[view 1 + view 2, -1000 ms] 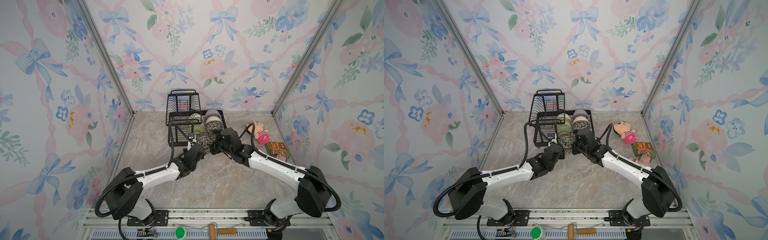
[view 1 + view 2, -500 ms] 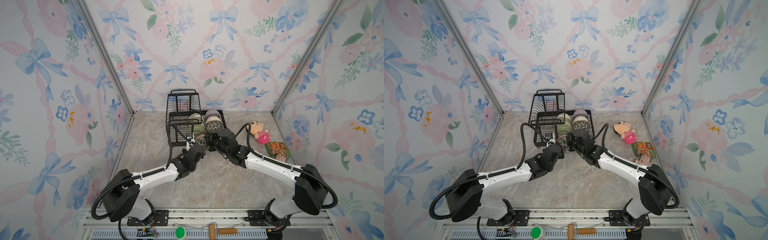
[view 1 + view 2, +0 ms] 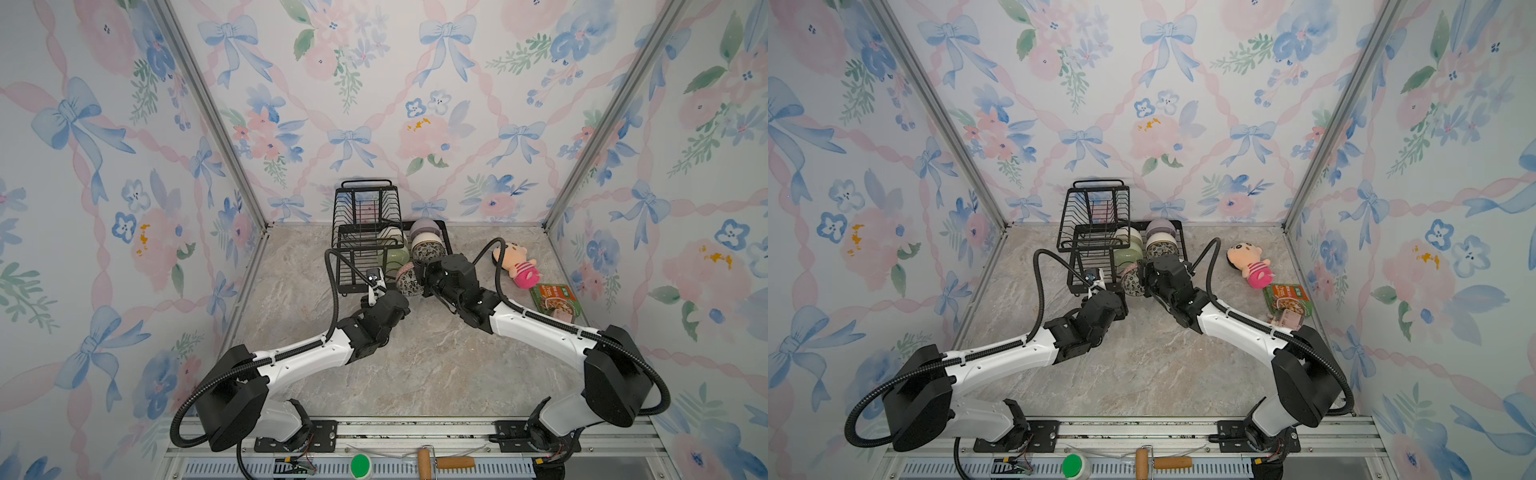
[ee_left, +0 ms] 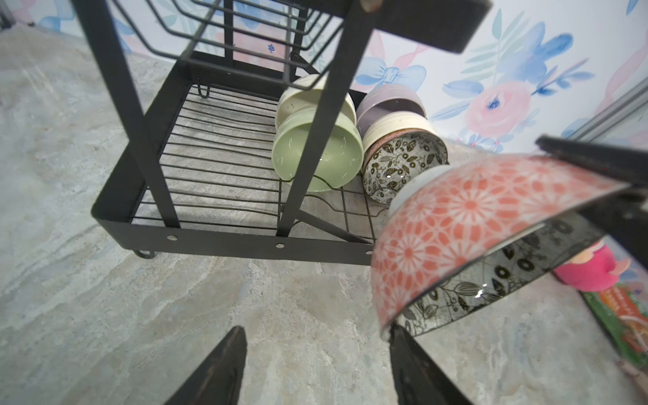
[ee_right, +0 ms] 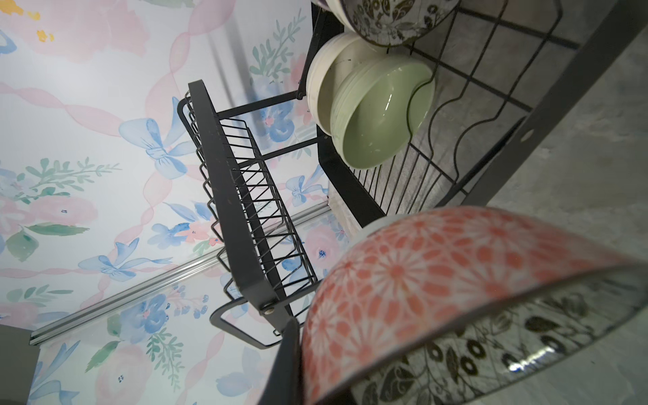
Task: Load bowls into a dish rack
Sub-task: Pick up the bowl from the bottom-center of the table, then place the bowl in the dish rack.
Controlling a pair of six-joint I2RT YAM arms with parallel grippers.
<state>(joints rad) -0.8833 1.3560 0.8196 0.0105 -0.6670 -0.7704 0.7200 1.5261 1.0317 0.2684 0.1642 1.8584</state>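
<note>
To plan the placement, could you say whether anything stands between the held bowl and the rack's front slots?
Only the dish rack's front wall faces the held bowl. Slots before the racked leaf-patterned bowl look free; a post stands aside, before the pale green bowl.

Enclosed by floral wallpapered walls (image 3: 374,104) with blue bows and pink ribbons, joined by silver metal corner posts (image 3: 216,120). Floored in grey-beige marbled stone surface (image 3: 415,374).

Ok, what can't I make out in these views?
Held bowl: cut off by the frame edge, right wrist view.
Lavender bowl: lower part behind the cream bowl, left wrist view.
Left tool: contact with the bowl's rim unclear; they only overlap, left wrist view.
</note>
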